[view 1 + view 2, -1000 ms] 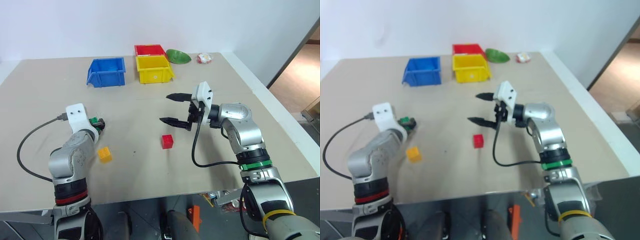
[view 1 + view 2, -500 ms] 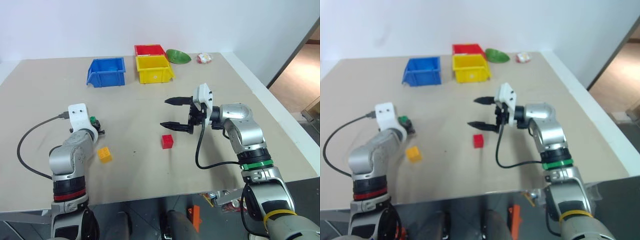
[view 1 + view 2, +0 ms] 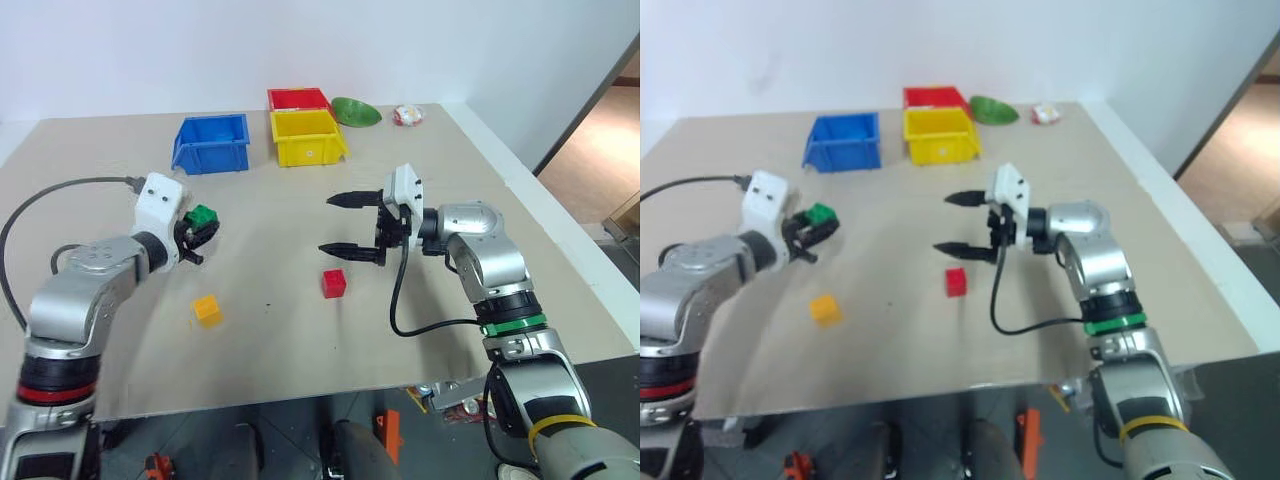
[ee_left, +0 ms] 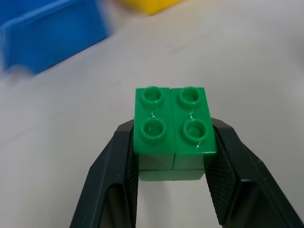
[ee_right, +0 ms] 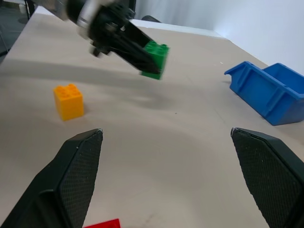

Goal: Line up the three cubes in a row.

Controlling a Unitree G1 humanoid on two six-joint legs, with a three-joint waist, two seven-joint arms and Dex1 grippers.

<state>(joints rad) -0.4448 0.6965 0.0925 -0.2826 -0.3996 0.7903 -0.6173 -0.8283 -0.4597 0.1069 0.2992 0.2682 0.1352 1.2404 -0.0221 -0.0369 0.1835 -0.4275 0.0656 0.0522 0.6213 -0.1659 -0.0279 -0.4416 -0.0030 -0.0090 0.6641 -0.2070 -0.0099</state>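
My left gripper [image 3: 198, 230] is shut on the green cube [image 3: 203, 215], holding it above the table at the left; the wrist view shows the studded green cube [image 4: 172, 128] clamped between the two black fingers [image 4: 116, 166]. The yellow cube [image 3: 207, 308] lies on the table below and in front of that hand. The red cube [image 3: 334, 283] lies near the table's middle. My right gripper [image 3: 347, 225] hovers open just behind and above the red cube, pointing left, nothing between its fingers. The right wrist view shows the green cube [image 5: 155, 58], the yellow cube [image 5: 69, 100] and a red corner [image 5: 102, 224].
A blue bin [image 3: 213, 143], a yellow bin [image 3: 309, 137] and a red bin [image 3: 298, 99] stand at the back of the table [image 3: 270, 350]. A green bowl [image 3: 357, 112] and a small wrapped item [image 3: 408, 115] sit at the back right. The table's right edge runs near my right arm.
My left gripper closed on the green cube, lifted it off the table and swung up and to the right, the wrist rolling. The right gripper stayed in place, open.
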